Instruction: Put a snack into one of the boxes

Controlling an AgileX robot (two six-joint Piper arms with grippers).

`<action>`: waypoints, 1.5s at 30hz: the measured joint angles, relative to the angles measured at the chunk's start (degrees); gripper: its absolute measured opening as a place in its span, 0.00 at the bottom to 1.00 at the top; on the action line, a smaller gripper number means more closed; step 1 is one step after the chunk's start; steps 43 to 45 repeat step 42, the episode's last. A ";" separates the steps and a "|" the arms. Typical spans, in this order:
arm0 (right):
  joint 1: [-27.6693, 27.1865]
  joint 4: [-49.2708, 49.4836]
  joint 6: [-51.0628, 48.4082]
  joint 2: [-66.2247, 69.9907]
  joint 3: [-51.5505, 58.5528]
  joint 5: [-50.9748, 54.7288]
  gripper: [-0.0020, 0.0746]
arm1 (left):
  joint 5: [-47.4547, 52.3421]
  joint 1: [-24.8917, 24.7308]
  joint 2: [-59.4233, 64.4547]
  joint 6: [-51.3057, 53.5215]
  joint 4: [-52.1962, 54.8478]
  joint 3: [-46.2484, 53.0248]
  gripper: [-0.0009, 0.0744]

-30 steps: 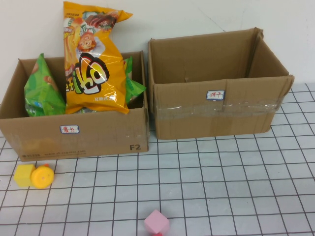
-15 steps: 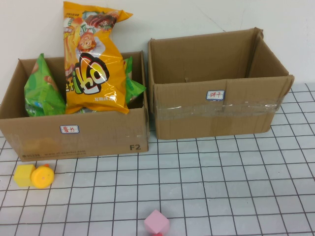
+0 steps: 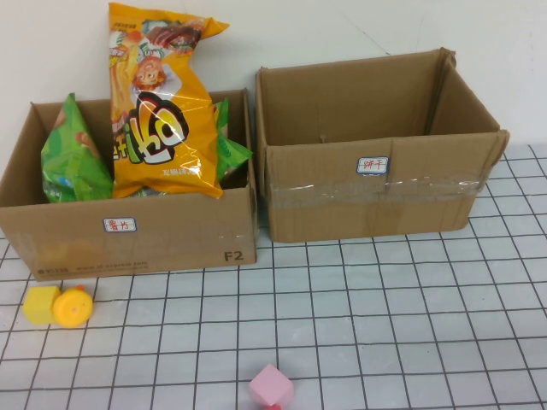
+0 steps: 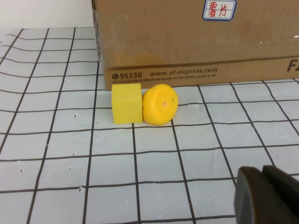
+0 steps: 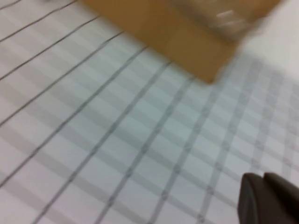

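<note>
On the gridded table (image 3: pixel 410 325), a yellow cube (image 3: pixel 40 304) sits touching a yellow round piece (image 3: pixel 73 307), both just in front of the left carton's near wall (the round one has a small orange tip on top). A pink cube (image 3: pixel 271 386) rests beside a red piece at the near edge, well apart from them.

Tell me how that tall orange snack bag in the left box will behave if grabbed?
The orange snack bag looks puffy and glossy, so probably light, crushable and slippery. Standing well above the left box, leaning on the green bags, it may flop when lifted.
</note>
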 joint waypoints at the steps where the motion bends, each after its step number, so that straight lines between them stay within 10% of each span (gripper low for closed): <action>1: -2.10 0.13 0.00 -2.10 1.88 -2.28 0.03 | 0.00 0.00 0.00 0.00 0.00 0.00 0.01; 13: -17.96 0.35 0.00 -18.85 14.69 -6.49 0.03 | 0.00 0.00 0.00 -0.17 0.00 0.00 0.01; 45: -18.65 1.35 16.24 -18.94 14.45 2.63 0.03 | 0.00 0.00 0.00 -0.17 0.00 0.00 0.01</action>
